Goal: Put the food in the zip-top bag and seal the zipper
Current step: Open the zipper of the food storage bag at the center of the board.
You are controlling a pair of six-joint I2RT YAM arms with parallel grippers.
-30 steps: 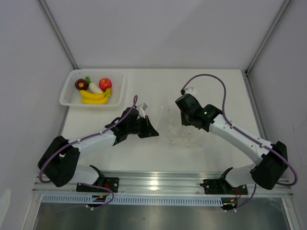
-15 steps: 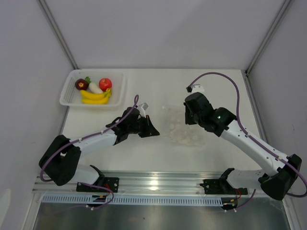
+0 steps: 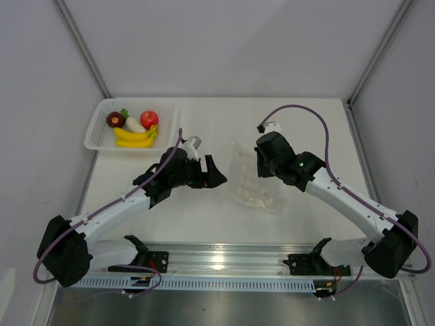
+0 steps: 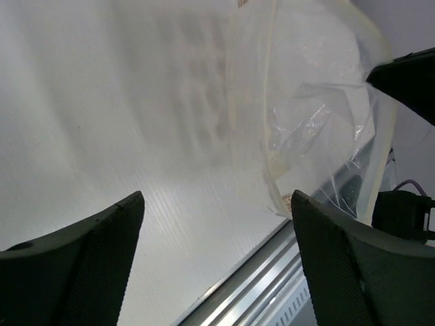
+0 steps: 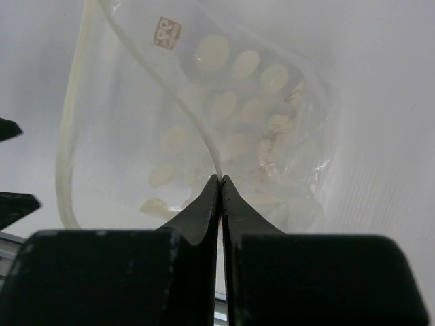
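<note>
My right fingers [image 5: 219, 182] are pressed together on the zipper [image 5: 139, 71], the thin pale strip along the mouth of the zip-top bag [image 5: 272, 136]. They pinch one lip of it. The other lip bows away toward the left of my right wrist view, so the mouth gapes. A small reddish label [image 5: 166, 32] sits just under the strip. Pale oval patches show through the plastic; they may be print or glare, I cannot tell which.

My left fingers [image 3: 213, 174] are spread wide with nothing between them. They sit just beside the bag's left side and are apart from it.

The bag hangs crinkled from my right fingers over the middle of the surface [image 3: 204, 217], a little toward the right edge.

All the food is well apart from the bag, in the white mesh basket [image 3: 96, 139] at the far left corner. The banana bunch [image 3: 134, 138] lies along the basket's near side. The apple [image 3: 149, 119], the radish [image 3: 134, 123] and the purple-red fruit [image 3: 115, 119] are behind it.
</note>
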